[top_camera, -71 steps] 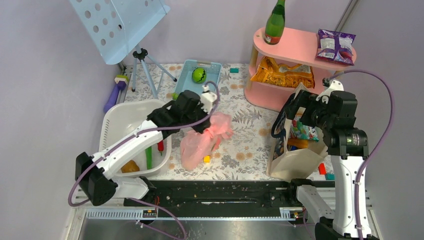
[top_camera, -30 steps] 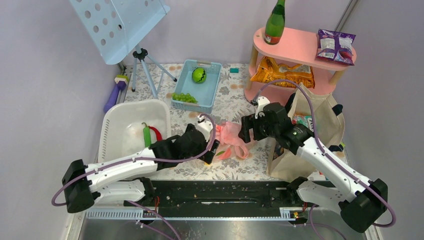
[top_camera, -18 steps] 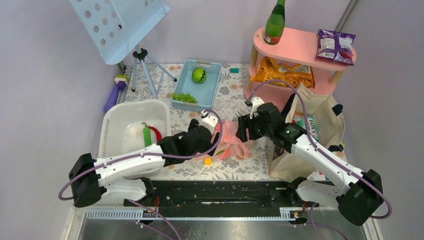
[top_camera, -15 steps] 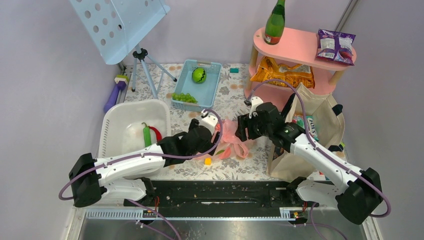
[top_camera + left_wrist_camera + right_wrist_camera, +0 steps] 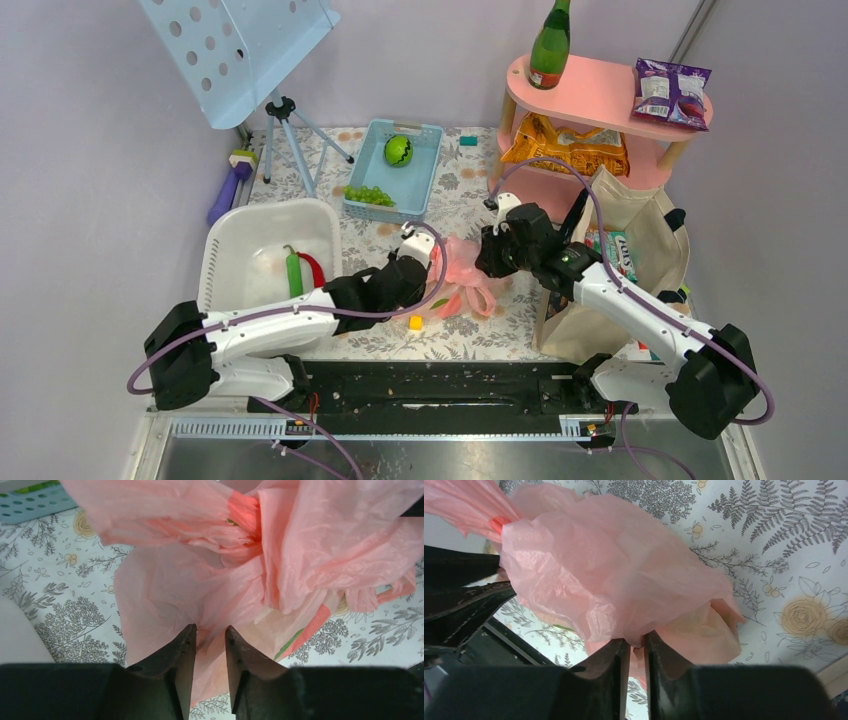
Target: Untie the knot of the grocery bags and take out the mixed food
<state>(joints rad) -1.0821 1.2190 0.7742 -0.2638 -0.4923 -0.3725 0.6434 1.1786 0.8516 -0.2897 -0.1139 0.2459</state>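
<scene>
Bag (image 5: 462,272) of pink plastic lies crosswise, pinched by left tool (image 5: 210,631) and right tool (image 5: 637,643).

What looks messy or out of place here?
A small yellow cube lies loose on the flowered tablecloth beside the crumpled pink bag, and a teal block sits alone near the pink shelf.

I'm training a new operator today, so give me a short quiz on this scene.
1. True or false: both arms' jaws pinch the pink bag.
2. What stands on the pink shelf's top? A) green bottle; B) drink can; C) pear.
3. Fill in: the canvas tote stands on the ___ arm's side.
Key: 1 true; 2 A; 3 right.
</scene>
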